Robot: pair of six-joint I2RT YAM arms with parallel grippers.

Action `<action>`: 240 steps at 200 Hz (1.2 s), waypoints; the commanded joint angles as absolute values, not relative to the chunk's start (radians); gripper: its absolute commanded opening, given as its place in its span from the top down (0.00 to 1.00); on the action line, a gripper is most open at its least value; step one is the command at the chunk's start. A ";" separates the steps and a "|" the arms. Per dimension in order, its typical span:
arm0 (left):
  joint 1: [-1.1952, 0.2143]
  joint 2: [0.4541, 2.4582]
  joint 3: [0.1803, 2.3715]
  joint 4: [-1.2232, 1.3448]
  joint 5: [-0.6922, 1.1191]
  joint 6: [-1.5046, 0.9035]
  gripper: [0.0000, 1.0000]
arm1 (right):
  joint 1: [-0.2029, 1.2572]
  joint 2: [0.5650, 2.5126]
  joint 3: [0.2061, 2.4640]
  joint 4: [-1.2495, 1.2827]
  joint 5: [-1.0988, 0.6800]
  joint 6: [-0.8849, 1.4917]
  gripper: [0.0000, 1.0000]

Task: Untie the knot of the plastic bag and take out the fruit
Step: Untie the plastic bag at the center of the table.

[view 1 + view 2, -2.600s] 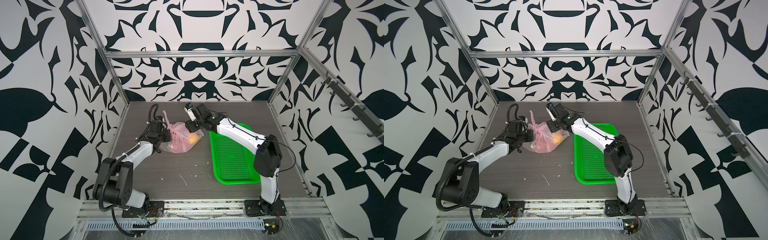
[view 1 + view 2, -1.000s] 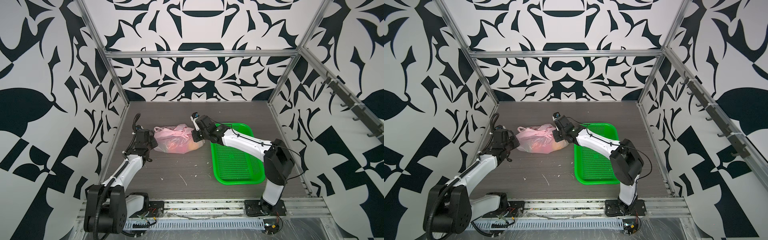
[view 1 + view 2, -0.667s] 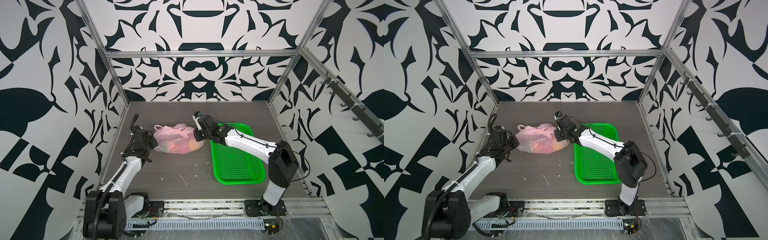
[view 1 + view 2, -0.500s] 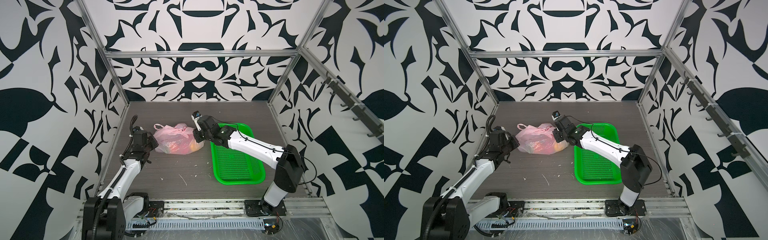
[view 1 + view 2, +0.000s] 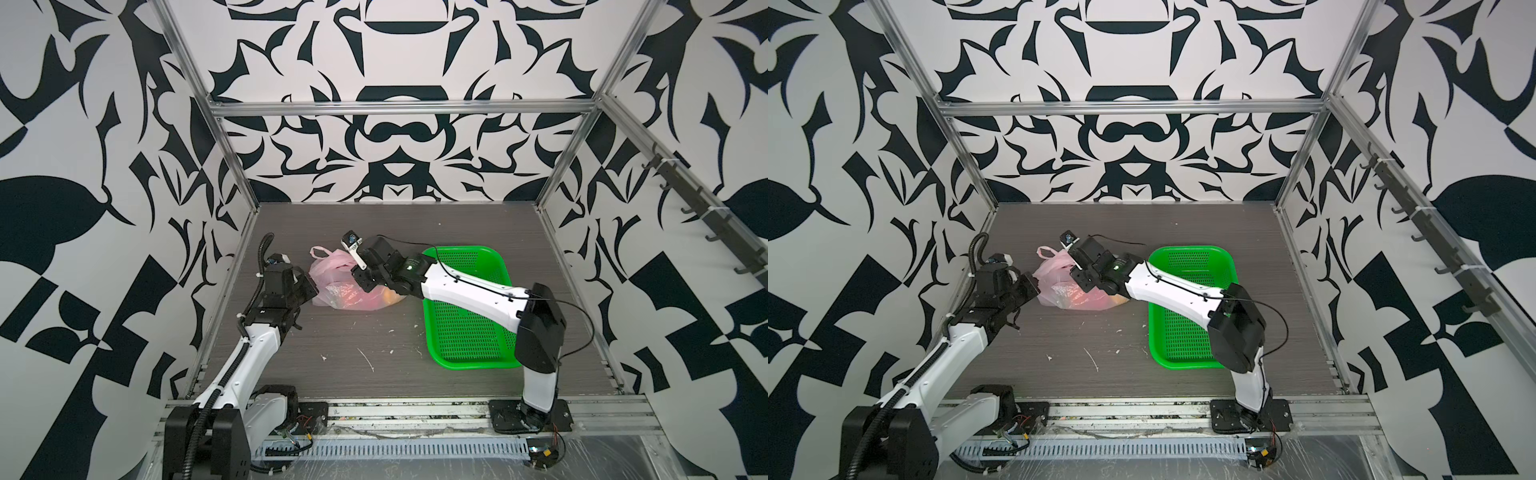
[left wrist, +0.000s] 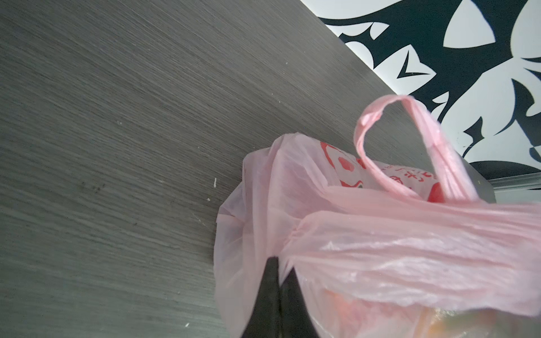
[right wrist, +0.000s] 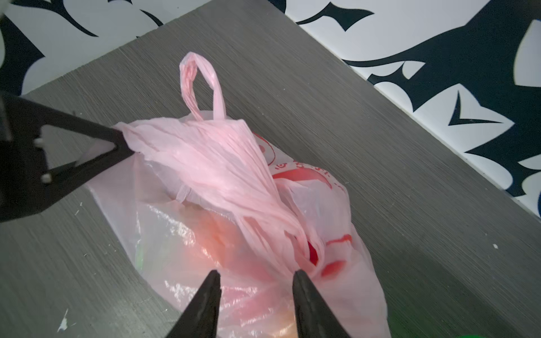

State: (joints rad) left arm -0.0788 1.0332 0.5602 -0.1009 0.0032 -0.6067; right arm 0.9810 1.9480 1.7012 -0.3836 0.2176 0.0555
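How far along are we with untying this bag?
Done: the knot looks loosened to a twisted strand; one handle loop stands free. In hand: left gripper shut on the bag, right gripper open by the strand. Left: spread the mouth and take out the fruit, seen only through the film.

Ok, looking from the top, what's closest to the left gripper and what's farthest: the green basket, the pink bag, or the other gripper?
1. plastic bag: pinched in the left gripper.
2. right gripper: over the bag's far side.
3. green basket: beyond that, farthest.
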 commanded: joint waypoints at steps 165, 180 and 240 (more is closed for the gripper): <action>-0.076 1.074 0.543 -0.085 -0.041 -0.656 1.00 | 0.930 1.888 1.624 -0.323 0.225 0.090 0.97; -0.075 1.069 0.546 -0.096 -0.037 -0.657 1.00 | 0.905 1.852 1.580 -0.306 0.203 0.110 0.98; -0.076 1.059 0.598 -0.191 0.046 -0.618 0.96 | 0.816 1.779 1.470 -0.255 0.029 0.157 1.00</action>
